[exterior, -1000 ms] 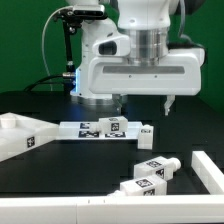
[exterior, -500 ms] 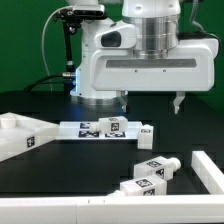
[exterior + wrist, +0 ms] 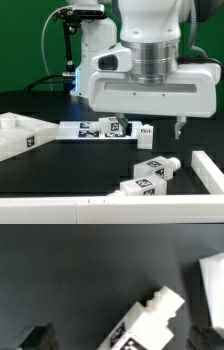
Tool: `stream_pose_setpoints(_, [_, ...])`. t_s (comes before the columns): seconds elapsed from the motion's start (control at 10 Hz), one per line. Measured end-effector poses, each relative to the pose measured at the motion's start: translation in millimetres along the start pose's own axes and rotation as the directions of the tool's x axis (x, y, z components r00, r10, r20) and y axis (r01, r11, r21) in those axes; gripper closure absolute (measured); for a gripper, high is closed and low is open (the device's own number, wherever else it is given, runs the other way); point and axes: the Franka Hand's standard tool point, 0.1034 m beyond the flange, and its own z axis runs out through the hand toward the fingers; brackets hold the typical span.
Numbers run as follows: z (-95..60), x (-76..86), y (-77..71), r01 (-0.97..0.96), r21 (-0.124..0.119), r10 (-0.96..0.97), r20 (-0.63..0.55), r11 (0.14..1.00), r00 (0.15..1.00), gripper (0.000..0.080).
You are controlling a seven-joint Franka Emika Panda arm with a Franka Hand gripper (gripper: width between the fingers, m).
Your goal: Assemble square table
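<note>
Hanging wide apart, empty, the jaws flank a white leg [image 3: 150, 321].

Black table [image 3: 70, 155] carries marker board [image 3: 88, 128], white slab [image 3: 14, 138], two tagged legs [image 3: 160, 166] lying close together.

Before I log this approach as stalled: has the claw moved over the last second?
Yes. The claw has dropped and shifted slightly toward the exterior view's right; its fingertips, earlier above the marker board, now hang level with it.

leg [image 3: 152, 318] blurred; cut off by picture edge
</note>
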Motion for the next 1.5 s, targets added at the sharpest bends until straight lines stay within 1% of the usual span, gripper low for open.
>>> stream_pose_setpoints(0.1, [11.3, 4.2, 0.5, -0.024, 0.004, 0.024, -0.020, 1.000, 0.999, 0.0150])
stream_pose_setpoints(0.2, [22.4, 10.3, 0.3, -0.025, 0.001, 0.025, -0.034, 1.000, 0.999, 0.0150])
stream_pose_setpoints(0.3, [27.3, 13.9, 0.3, -0.023, -0.001, 0.023, -0.037, 1.000, 0.999, 0.0150])
stream_pose_setpoints(0.5, [26.0, 22.5, -0.1, -0.016, 0.006, 0.016, -0.072, 1.000, 0.997, 0.0150])
stream_pose_setpoints(0.6, [25.4, 24.6, -3.5, -0.017, 0.009, 0.017, -0.074, 1.000, 0.997, 0.0150])
stream_pose_setpoints(0.8, [22.8, 28.6, -2.2, -0.003, 0.012, 0.004, -0.085, 1.000, 0.996, 0.0150])
stream_pose_setpoints(0.9, [13.4, 27.4, -4.0, -0.006, 0.020, 0.007, -0.076, 1.000, 0.997, 0.0150])
stream_pose_setpoints(1.0, [6.6, 29.6, -8.7, -0.017, 0.027, 0.019, -0.085, 0.999, 0.996, 0.0150])
stream_pose_setpoints(1.2, [3.7, 37.2, -7.1, -0.024, 0.030, 0.026, -0.099, 0.999, 0.995, 0.0150])
stream_pose_setpoints(1.4, [7.6, 38.0, -9.0, -0.036, 0.028, 0.039, -0.100, 0.999, 0.994, 0.0150])
stream_pose_setpoints(1.5, [14.6, 38.9, -7.2, -0.034, 0.019, 0.036, -0.112, 0.999, 0.993, 0.0150])
